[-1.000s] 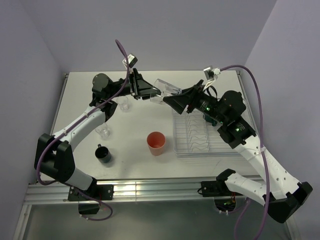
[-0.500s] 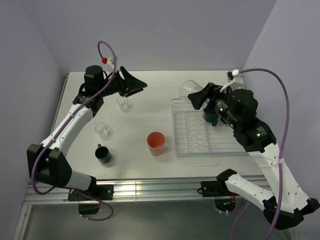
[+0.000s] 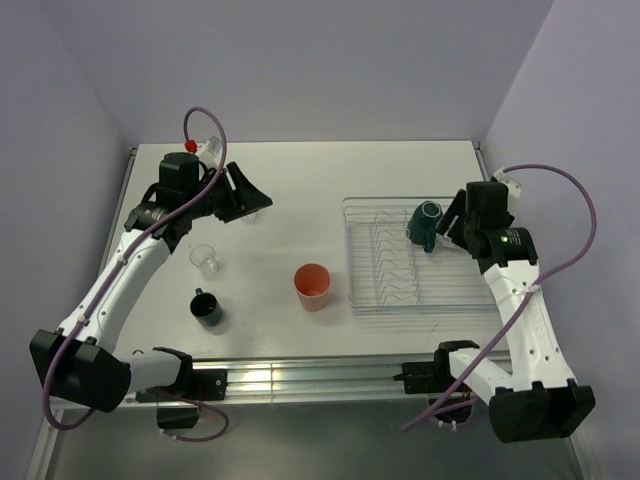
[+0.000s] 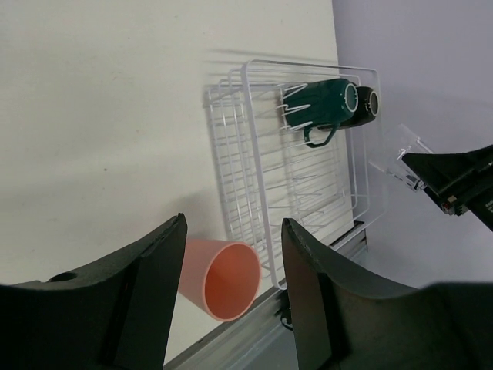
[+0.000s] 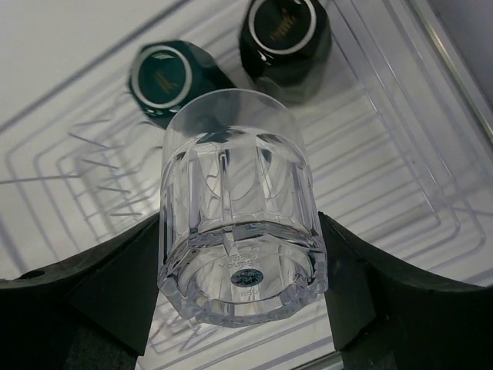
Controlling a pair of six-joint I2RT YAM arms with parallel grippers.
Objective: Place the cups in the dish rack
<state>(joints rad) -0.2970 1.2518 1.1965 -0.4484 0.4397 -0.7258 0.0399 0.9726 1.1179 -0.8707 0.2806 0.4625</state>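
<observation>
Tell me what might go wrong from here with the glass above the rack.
1. The right gripper holds the clear tumbler by its sides; it might slip and drop onto the dish rack.
2. The tumbler hangs near the dark green mug and black mug; lowering it straight down may knock glass against them.

Legible text: none; no word, number or brand can be made out in any view
Glass tumbler (image 5: 239, 223), base: small round blue-green sticker (image 5: 246, 277), print too small to read; raised lettering (image 5: 231, 263) beside it, illegible
Dark green mug (image 5: 203, 75), base: gold script mark (image 5: 159, 77); unreadable
Black mug (image 5: 304, 71), base: similar gold script; unreadable
</observation>
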